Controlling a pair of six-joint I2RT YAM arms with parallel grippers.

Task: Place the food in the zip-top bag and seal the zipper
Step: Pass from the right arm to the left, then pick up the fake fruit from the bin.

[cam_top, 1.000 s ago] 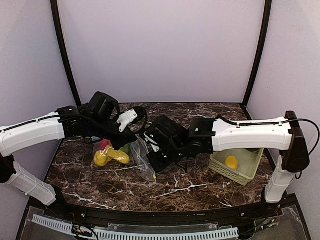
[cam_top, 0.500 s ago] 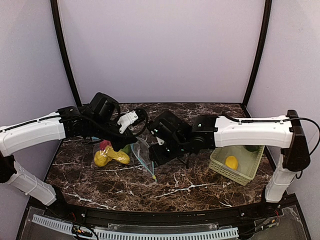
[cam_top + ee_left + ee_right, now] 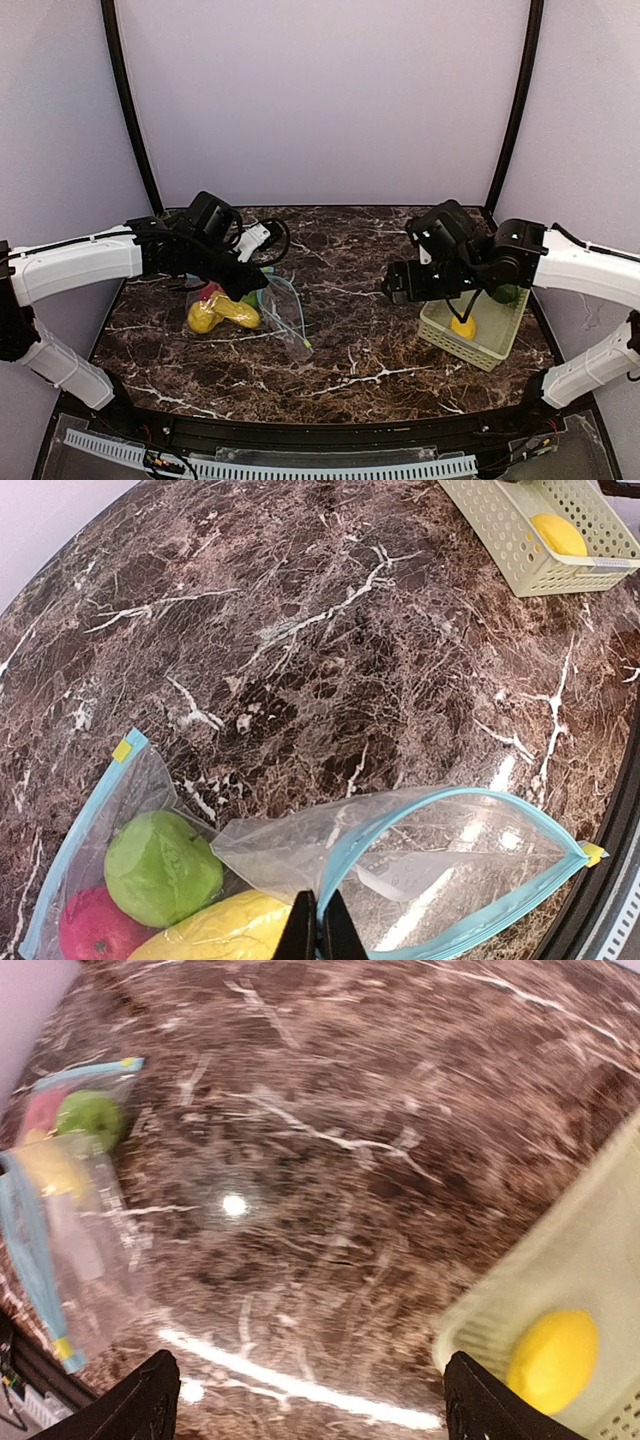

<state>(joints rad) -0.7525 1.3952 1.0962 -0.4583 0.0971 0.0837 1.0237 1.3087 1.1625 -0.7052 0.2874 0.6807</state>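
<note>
The clear zip-top bag (image 3: 283, 318) with a blue zipper lies left of centre, its mouth (image 3: 455, 855) gaping toward the right. Inside it are the red ball (image 3: 211, 290), the light green ball (image 3: 160, 865) and yellow pieces (image 3: 225, 312). My left gripper (image 3: 320, 932) is shut on the bag's upper zipper rim and holds it lifted. One yellow piece (image 3: 463, 325) and a dark green piece (image 3: 508, 294) lie in the basket. My right gripper (image 3: 310, 1400) is open and holds nothing. It hangs over the table just left of the basket.
The pale green slatted basket (image 3: 492, 352) stands at the right, near the right arm's base. Dark marble table (image 3: 360, 350) stretches between bag and basket. A black rail runs along the near edge. The right wrist view is blurred by motion.
My right gripper has opened and pulled away from the bag's mouth, travelling right to the basket's edge. The left gripper has closed fully on the bag's rim and keeps it raised.
</note>
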